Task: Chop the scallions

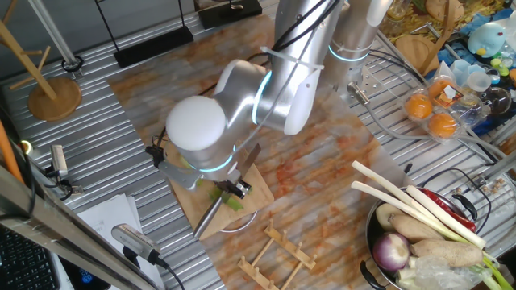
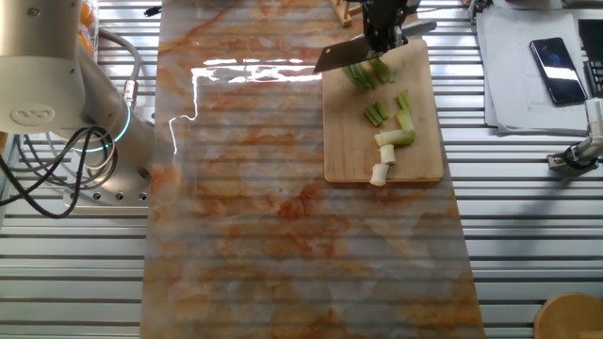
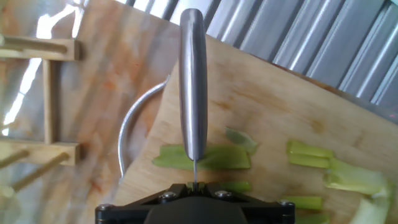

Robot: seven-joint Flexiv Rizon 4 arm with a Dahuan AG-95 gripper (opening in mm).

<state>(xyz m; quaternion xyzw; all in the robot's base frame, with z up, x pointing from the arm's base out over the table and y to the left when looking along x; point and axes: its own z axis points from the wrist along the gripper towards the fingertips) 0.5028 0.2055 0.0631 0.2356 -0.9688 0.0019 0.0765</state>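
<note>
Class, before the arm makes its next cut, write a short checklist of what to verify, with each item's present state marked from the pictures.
1. Knife held in the gripper: ok, the handle comes straight out of the hand.
2. Blade over a scallion: ok, in the hand view it crosses a green piece.
3. Scallion on the board: ok, though one white bit sits at the board's edge.
4. Blade touching the scallion or above it: cannot tell.
5. Cut bits out of the blade's path: ok, they lie farther along the board.
6. Board steady: cannot tell; a plate rim shows under it.
</note>
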